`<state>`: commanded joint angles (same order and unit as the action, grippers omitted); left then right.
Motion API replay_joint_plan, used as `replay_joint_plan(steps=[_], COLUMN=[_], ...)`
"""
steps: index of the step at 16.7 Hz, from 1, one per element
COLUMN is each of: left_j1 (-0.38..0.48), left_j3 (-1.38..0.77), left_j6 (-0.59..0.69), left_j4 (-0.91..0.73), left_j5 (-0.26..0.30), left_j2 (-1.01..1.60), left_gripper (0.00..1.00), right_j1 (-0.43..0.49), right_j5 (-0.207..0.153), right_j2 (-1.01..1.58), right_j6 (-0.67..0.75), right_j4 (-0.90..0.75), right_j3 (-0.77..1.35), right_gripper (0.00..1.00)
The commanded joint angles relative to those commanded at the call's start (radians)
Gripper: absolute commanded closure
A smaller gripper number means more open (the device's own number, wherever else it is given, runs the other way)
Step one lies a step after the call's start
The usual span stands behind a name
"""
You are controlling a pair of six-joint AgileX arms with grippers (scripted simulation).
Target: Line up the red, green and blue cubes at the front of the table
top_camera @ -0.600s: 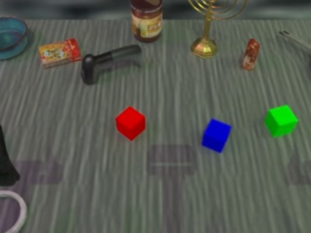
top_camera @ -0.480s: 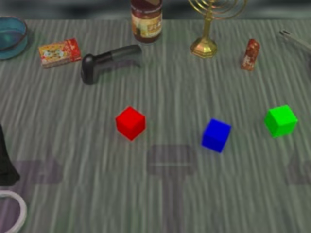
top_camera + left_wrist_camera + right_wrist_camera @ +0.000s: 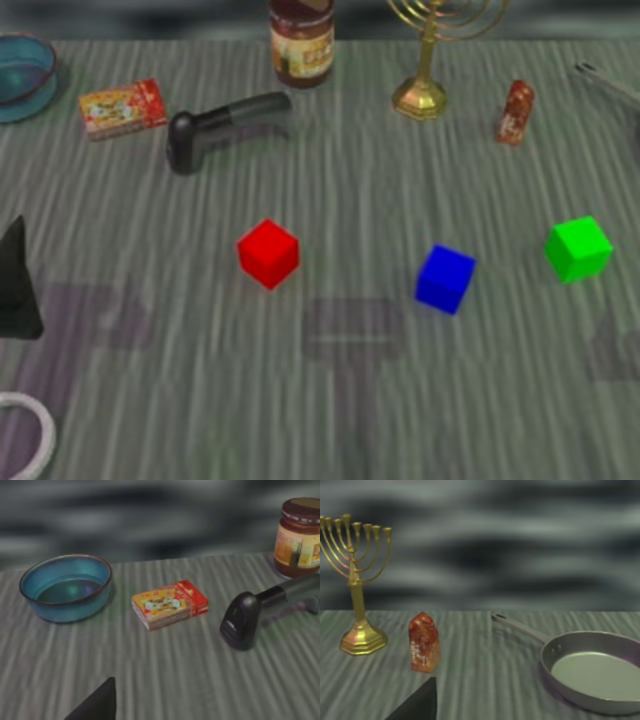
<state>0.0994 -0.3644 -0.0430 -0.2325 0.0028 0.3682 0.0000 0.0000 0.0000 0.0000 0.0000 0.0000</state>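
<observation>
You have all three left: red cube (image 3: 268, 253), blue cube (image 3: 445, 279), green cube (image 3: 578, 248) sit scattered, ungripped; the left gripper's (image 3: 18, 285) fingers probably can't be judged.

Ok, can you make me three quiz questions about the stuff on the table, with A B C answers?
1. Which cube is nearest the table's right side? A red B blue C green
2. How many cubes sit on the table? A two B three C five
3. Are the cubes touching each other? A yes, all B only two C no, all apart

Answers: 1 C, the green cube lies right of the blue cube and the red cube. 2 B, one of each colour on the table. 3 C, bare table shows between each pair.
</observation>
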Motion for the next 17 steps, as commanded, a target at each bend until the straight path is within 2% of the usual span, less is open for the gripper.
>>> replay_joint_plan(steps=[12,17], left_j1=[0.274,0.361], left_j3=[-1.079,-1.425], left_j6=[-0.126,-0.166], left_j4=[-0.726,-0.937], left_j5=[0.003,0.004], left_j2=[1.364,1.741], left_gripper=[0.00,0.00], right_j1=[0.000,0.000], right_j5=[0.000,0.000], right_j2=[0.000,0.000], right_j6=[0.000,0.000], right_j4=[0.000,0.000], right_j3=[0.000,0.000], right_gripper=[0.00,0.00])
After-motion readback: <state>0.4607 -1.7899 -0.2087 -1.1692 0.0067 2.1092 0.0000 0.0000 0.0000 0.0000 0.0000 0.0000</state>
